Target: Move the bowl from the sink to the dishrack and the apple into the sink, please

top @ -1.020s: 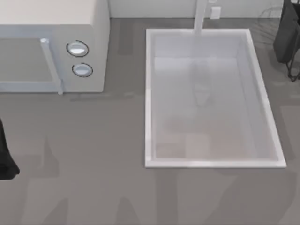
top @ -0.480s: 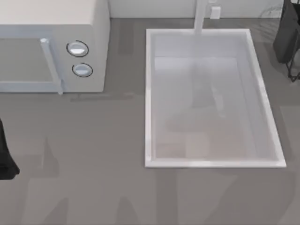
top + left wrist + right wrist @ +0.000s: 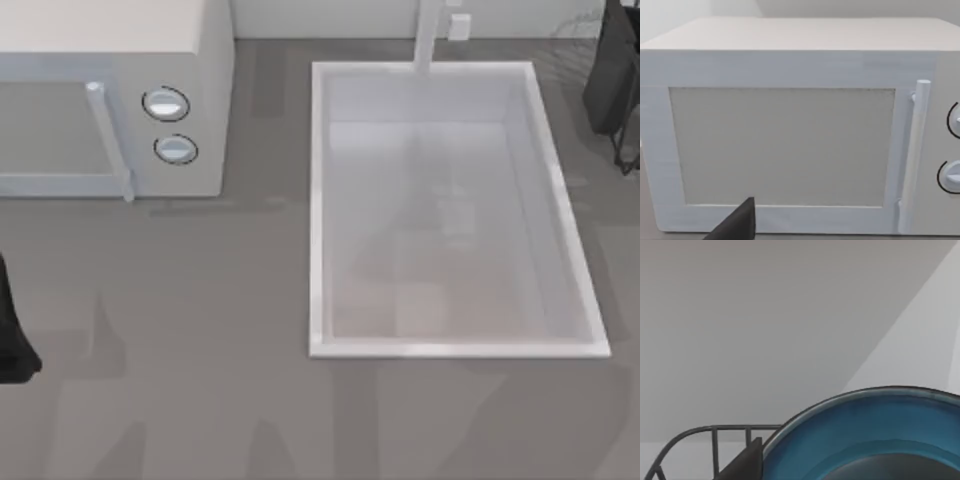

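The sink [image 3: 322, 210] lies on the grey table [image 3: 200, 350] right of the middle in the top view, its basin bare, with the white faucet post [image 3: 428, 35] rising at its far rim. Left of the sink, with a strip of table between them, stands a white microwave [image 3: 110, 90] with two round knobs [image 3: 166, 104] facing the sink side and a bar handle [image 3: 110, 140] beside them; the left wrist view looks straight at its closed door [image 3: 782, 145]. The left arm [image 3: 12, 330] sits parked at the table's left edge, well apart from the sink, and only a dark tip of the left tool [image 3: 737, 225] shows low in its wrist view, so whether it is spread or pressed together cannot be told. The right arm [image 3: 612, 70] is at the far right corner, beyond the sink's right rim, over thin wires of the dishrack [image 3: 628, 150]. In the right wrist view the bowl [image 3: 865, 435], glossy blue, sits close under the camera, beside the curved grey wire edge of the dishrack [image 3: 715, 432]. A dark finger [image 3: 747, 462] of the right tool lies against the bowl's outer rim; whether it pinches the bowl cannot be told.
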